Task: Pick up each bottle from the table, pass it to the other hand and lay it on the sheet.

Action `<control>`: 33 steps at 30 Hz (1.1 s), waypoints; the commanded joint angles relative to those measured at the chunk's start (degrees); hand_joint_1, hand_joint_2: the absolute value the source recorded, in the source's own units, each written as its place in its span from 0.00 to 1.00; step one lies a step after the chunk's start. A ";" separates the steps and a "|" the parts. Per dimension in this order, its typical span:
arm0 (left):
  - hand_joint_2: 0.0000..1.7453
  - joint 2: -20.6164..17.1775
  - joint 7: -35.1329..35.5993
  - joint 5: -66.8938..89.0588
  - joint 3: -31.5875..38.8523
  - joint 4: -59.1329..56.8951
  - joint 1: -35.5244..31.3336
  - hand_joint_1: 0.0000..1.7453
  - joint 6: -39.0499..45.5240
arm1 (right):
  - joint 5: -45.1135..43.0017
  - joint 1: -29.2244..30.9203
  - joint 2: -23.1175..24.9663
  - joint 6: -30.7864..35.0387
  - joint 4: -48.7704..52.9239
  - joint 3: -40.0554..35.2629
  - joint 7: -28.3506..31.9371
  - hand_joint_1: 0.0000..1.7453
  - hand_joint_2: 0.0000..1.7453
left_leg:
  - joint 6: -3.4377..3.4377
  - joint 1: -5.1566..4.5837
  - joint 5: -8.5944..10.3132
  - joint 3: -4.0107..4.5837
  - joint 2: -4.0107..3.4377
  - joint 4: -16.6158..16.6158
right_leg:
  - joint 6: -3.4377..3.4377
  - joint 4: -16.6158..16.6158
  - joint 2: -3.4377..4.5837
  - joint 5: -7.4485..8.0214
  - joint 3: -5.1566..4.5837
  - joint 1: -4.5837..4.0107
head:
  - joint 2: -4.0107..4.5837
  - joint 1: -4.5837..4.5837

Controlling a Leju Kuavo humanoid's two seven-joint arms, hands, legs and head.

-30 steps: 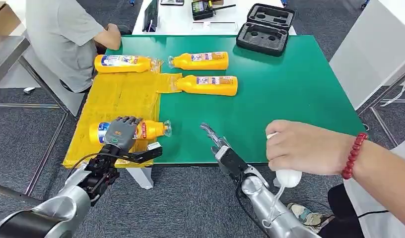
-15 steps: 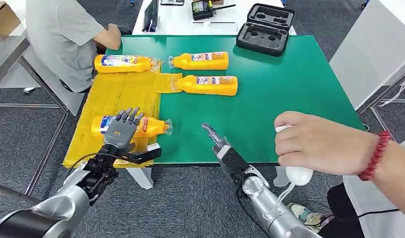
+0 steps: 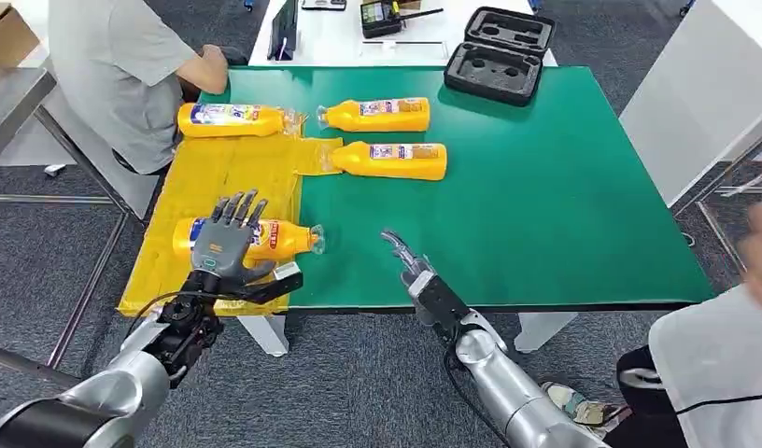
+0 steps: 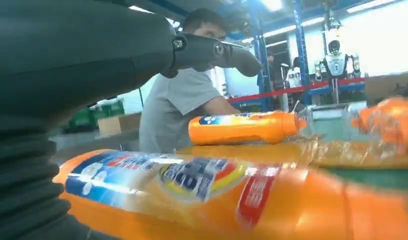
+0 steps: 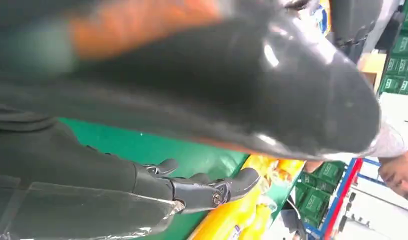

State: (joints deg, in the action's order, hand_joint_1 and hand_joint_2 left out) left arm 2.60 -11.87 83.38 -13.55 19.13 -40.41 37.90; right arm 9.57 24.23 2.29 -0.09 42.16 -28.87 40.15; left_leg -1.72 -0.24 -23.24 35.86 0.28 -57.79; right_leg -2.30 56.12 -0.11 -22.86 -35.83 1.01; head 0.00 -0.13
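An orange bottle (image 3: 279,240) lies on the yellow sheet (image 3: 218,177) near the table's front edge, its cap toward the green top. My left hand (image 3: 228,238) hovers over its labelled end with fingers spread, holding nothing; the same bottle (image 4: 217,195) lies close under the hand in the left wrist view. A second bottle (image 3: 230,119) lies at the sheet's far end. Two more bottles (image 3: 375,114) (image 3: 391,160) lie on the green table (image 3: 545,187). My right hand (image 3: 403,259) sits empty at the front edge, fingers (image 5: 202,190) apart.
A person in a grey shirt (image 3: 116,65) sits at the far left corner. Another person in white (image 3: 713,373) stands at the right, a blurred hand (image 3: 760,238) near the table's side. A black foam case (image 3: 499,54) rests on the far edge.
My left hand's fingers have spread and lifted off the near bottle, which stays on the sheet. The person's hand with the white object has pulled away to the right.
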 commanded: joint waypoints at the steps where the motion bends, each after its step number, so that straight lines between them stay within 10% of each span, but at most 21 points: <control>1: 1.00 8.88 -28.13 -33.80 13.17 14.50 6.81 0.00 -6.59 | -4.34 -6.94 -2.89 0.35 13.97 3.93 -0.15 0.00 0.00 | 0.05 0.05 -0.15 -0.33 0.34 0.06 | 0.05 -0.11 -0.36 -0.24 0.46 -0.06 | 0.00 -0.02; 9: 1.00 6.67 -28.13 -56.70 -1.72 35.90 19.49 0.00 -11.64 | -5.46 -18.24 -0.78 -1.55 32.44 12.35 -0.15 0.00 0.00 | 0.07 0.00 -0.32 -0.26 0.07 -0.03 | 0.10 -0.03 -0.07 -0.25 0.29 0.01 | 0.00 0.00; 33: 1.00 7.14 -28.13 -68.77 -12.28 36.58 17.79 0.00 -15.10 | -8.63 -25.94 4.93 7.35 46.14 25.36 -0.15 0.00 0.00 | 0.07 0.03 -0.25 -0.22 0.27 -0.05 | 0.11 -0.02 -0.28 -0.26 0.31 -0.03 | 0.00 -0.02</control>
State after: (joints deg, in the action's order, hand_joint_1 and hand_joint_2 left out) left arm 9.84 -40.19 14.27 -20.75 56.85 -19.28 22.80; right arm 1.16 0.93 7.59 2.21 84.02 -7.56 40.17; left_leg -1.76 -0.30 -23.35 35.90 0.31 -57.78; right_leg -2.31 56.05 -0.14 -22.91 -35.88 1.08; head 0.00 -0.15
